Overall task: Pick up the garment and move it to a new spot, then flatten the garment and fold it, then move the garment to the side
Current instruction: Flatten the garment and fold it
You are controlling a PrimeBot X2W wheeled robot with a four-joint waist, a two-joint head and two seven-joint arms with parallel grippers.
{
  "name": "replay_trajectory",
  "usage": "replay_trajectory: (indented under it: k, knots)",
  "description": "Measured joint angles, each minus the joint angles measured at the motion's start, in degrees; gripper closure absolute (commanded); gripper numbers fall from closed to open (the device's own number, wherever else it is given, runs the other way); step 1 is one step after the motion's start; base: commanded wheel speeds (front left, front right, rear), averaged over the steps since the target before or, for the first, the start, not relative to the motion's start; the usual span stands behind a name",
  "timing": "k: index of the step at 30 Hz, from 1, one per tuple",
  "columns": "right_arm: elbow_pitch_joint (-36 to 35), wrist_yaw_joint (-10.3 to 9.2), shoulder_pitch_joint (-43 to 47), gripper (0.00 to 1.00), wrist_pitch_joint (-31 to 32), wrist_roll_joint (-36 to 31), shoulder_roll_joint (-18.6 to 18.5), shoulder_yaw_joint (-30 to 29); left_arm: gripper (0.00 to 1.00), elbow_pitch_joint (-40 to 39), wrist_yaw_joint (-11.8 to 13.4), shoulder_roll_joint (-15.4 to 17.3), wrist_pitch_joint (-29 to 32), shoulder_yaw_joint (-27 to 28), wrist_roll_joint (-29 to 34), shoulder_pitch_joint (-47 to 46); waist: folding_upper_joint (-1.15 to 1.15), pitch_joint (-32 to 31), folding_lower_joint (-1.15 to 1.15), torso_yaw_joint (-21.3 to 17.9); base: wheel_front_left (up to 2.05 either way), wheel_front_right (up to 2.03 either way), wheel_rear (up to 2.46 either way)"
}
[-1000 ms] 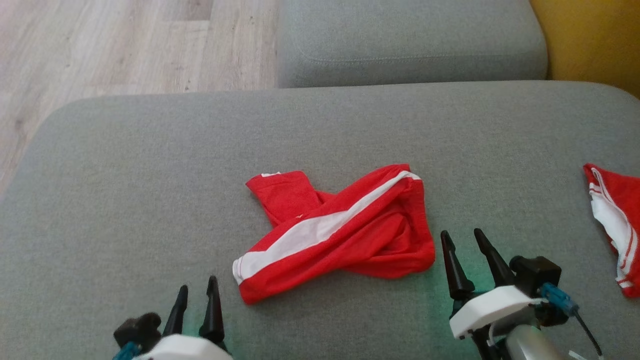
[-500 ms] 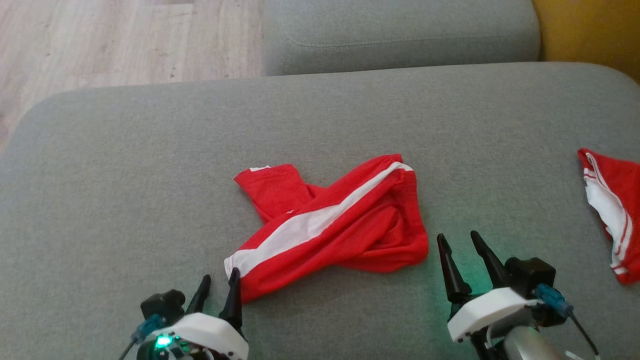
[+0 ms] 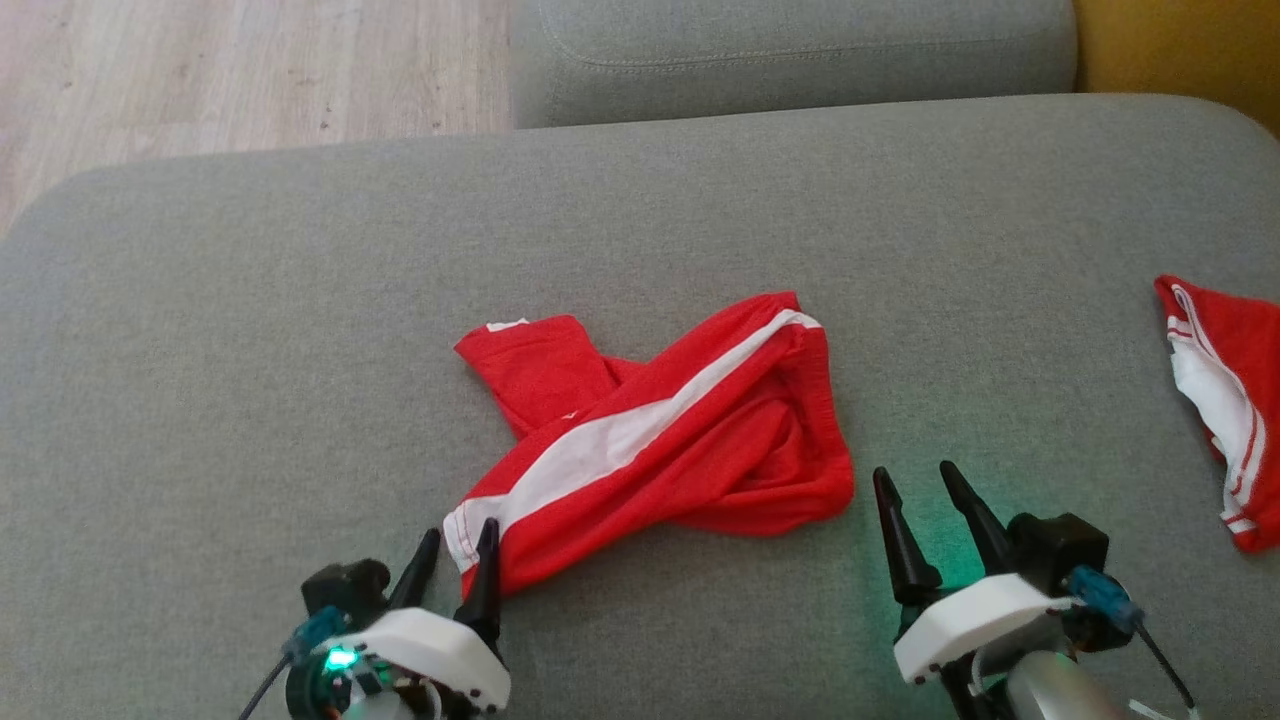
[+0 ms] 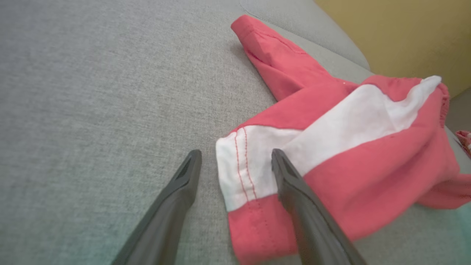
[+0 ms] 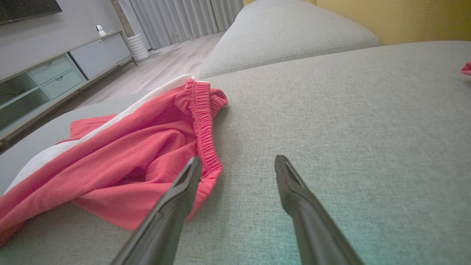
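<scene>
Lying crumpled mid-frame on the grey cushion [image 3: 250, 350]: the garment [image 3: 660, 430]. Left claw [image 3: 461, 528], lower left, open astride its white hem; right claw [image 3: 912, 469], lower right, open, empty.

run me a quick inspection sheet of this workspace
surface: grey cushion, flat woven fabric
job's things: garment, red with a white stripe, crumpled mid-cushion
clutter: second red-and-white cloth at the right edge
grippers: left pincer open, straddling the garment's white hem; right pincer open, at its waistband end
cables: blue-plugged cable at the right wrist, another at the left
surroundings: wood floor, second cushion, yellow panel
</scene>
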Motion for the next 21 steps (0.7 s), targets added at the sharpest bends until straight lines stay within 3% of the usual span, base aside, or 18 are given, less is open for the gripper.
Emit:
replay_trajectory:
  k: [6, 10, 13, 15, 18, 19, 21]
  knots:
    - [0.30, 0.00, -1.04, 0.00, 0.00, -0.46, 0.00, 0.48, 0.00, 3.64, 1.67, -0.08, -0.31, -2.26, 1.29, -2.58, 0.00, 0.65, 0.00, -0.47, 0.00, 0.00, 0.00]
    - [0.30, 0.00, -1.49, 0.00, 0.00, -0.46, -0.01, 0.46, 0.00, 5.84, 2.60, -0.09, -1.00, -5.06, -1.05, -3.74, 0.00, 0.85, 0.00, -0.74, 0.00, 0.00, 0.00]
    - [0.33, 0.00, -1.48, 0.00, 0.00, -0.45, -0.01, 0.25, 0.24, 6.55, 2.60, 0.10, -0.81, -7.60, -4.91, -4.52, 0.00, 0.87, 0.00, -0.52, 0.00, 0.00, 0.00]
    - [0.33, 0.00, -1.48, 0.00, 0.00, -0.45, -0.01, 0.23, 0.31, 6.59, 2.57, 0.25, -0.56, -9.03, -6.65, -4.76, 0.00, 0.87, 0.00, -0.27, 0.00, 0.00, 0.00]
    - [0.33, 0.00, -1.48, 0.00, 0.00, -0.38, -0.01, 0.26, 0.67, 6.73, 2.52, 0.44, -0.14, -10.96, -8.80, -5.08, 0.00, 0.89, 0.00, 0.19, 0.00, 0.00, 0.00]
    - [0.33, 0.00, -1.48, 0.00, 0.00, -0.38, -0.01, 0.29, 1.00, 6.93, 2.49, 0.46, -0.14, -11.48, -9.35, -5.25, 0.00, 0.90, 0.00, 0.35, 0.00, 0.00, 0.00]
    - [0.33, 0.00, -1.48, 0.00, 0.00, -0.36, -0.01, 0.30, 1.00, 7.00, 2.43, 0.40, -0.13, -12.77, -10.67, -5.41, 0.00, 0.90, 0.00, 0.66, 0.00, 0.00, 0.00]
